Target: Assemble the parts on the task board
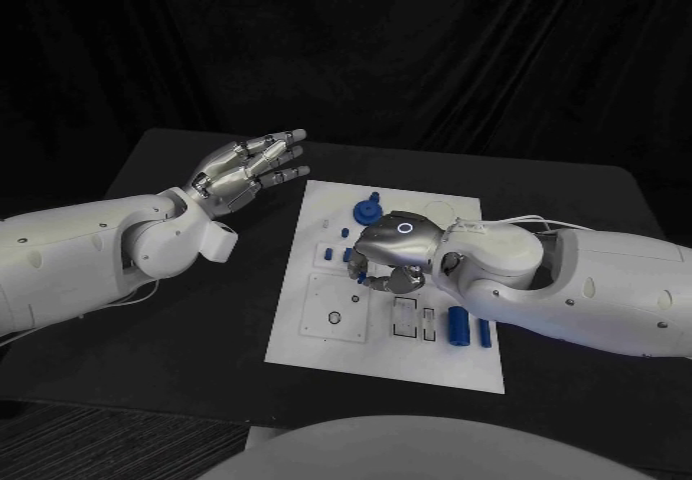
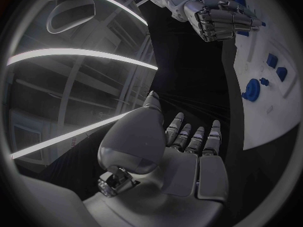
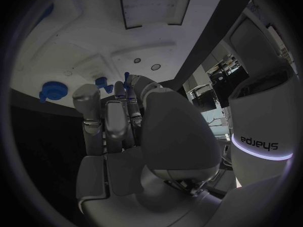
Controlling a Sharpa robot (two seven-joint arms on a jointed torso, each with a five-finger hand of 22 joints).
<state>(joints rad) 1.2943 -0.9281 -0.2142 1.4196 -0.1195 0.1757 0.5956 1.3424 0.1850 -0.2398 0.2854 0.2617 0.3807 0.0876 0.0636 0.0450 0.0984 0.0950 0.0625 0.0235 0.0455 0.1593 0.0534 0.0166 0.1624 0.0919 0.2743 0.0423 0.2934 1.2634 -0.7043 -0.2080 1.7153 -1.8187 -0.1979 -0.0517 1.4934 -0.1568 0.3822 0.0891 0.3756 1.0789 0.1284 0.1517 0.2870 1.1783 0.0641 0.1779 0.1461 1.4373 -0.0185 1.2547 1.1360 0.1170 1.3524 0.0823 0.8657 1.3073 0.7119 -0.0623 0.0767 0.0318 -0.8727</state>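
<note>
Silver left hand [image 2: 180, 156] over black counter [image 2: 189, 80], fingers [image 2: 211, 136] straight, apart, holding nothing. Silver right hand [image 2: 221, 20] over white task board [image 2: 265, 116] bearing blue parts [image 2: 252, 89]

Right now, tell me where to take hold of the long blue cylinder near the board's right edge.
Grip the blue cylinder around its middle, coming straight down from above. It lies flat on the white board, its long sides exposed, so fingers can likely close across its width. A slimmer blue piece lies close on one side, leaving little room there.
</note>
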